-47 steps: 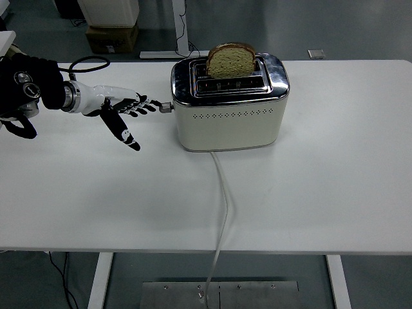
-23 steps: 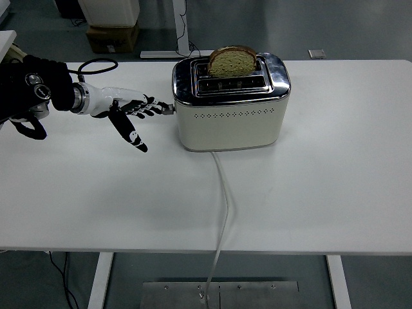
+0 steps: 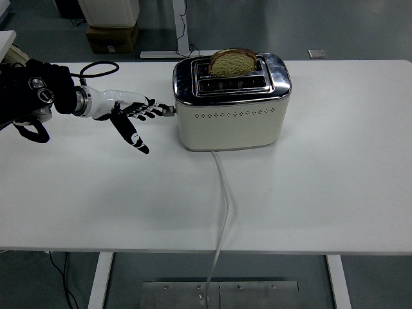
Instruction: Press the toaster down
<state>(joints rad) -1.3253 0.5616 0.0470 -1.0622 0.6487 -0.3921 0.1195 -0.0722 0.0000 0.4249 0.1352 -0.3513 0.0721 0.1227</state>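
Left hand [image 3: 132, 114], fingers spread and holding nothing, touches the toaster [image 3: 230, 103] lever [image 3: 168, 110]

Cream toaster [image 3: 232, 119], chrome top

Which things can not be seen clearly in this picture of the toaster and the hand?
- Lever: head view, too small and covered by the left hand's fingers; contact unclear.
- Bread: lower part hidden inside the toaster.
- Cord: its end runs under the table edge.
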